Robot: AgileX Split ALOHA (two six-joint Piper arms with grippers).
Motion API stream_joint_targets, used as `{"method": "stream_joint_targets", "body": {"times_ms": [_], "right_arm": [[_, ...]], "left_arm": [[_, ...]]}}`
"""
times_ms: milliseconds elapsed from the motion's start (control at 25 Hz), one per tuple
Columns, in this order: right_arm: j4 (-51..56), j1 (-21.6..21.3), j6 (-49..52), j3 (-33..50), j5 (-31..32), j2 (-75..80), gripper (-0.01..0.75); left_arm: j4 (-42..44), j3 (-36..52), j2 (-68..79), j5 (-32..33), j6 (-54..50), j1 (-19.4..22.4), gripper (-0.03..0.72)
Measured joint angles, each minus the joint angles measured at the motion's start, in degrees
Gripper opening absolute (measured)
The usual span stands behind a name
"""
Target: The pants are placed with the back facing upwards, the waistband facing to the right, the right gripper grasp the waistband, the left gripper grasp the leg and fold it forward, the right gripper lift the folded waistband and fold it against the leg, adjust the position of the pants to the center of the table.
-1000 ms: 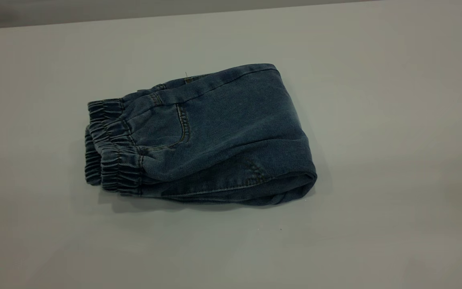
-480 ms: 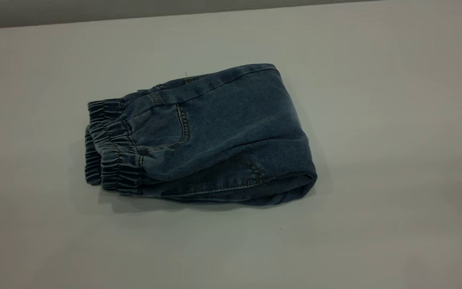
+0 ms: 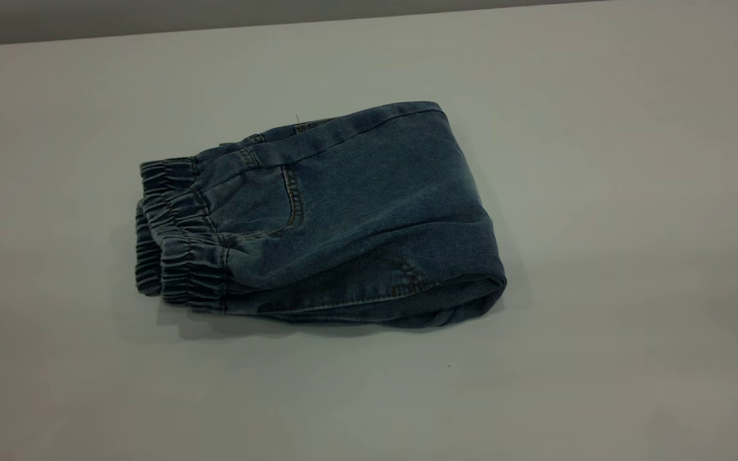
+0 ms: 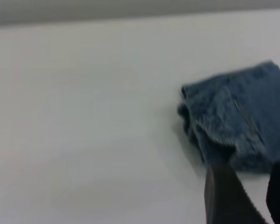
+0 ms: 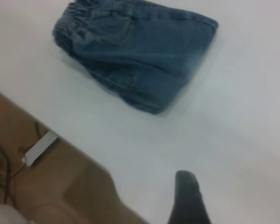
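Your folded pants (image 3: 318, 214) lie compact near the middle of the desk (image 3: 599, 256), both folds apparently done, both pincers drawn clear and their grip impossible to tell, only centering possibly left.

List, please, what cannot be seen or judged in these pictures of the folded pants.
- Lower layers of the pants: exterior view, covered by the top fold.
- Left gripper: left wrist view, blurred and cut off by the edge.
- Right gripper: right wrist view, one dark finger shows; the edge hides the rest.
- Both arms: outside the exterior view.
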Motion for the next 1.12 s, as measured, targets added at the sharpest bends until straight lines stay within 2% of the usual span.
{"method": "stream_joint_targets", "body": {"times_ms": [80, 400, 560, 840, 1120], "right_arm": [[0.0, -3.4, 0.0, 0.0, 0.0, 0.0, 0.405], [0.0, -22.6, 0.0, 0.0, 0.0, -1.1, 0.405], [0.0, -29.2, 0.0, 0.0, 0.0, -5.6, 0.405], [0.0, -33.8, 0.0, 0.0, 0.2, -8.0, 0.405], [0.0, -34.0, 0.0, 0.0, 0.1, -7.9, 0.405]], "left_arm": [[0.4, 0.0, 0.0, 1.0, 0.0, 0.0, 0.239], [-0.1, 0.0, 0.0, 1.0, 0.0, 0.0, 0.239], [-0.1, 0.0, 0.0, 1.3, 0.0, 0.0, 0.239], [-0.1, 0.0, 0.0, 2.7, 0.0, 0.5, 0.239], [-0.1, 0.0, 0.0, 2.7, 0.0, 9.2, 0.239]]}}
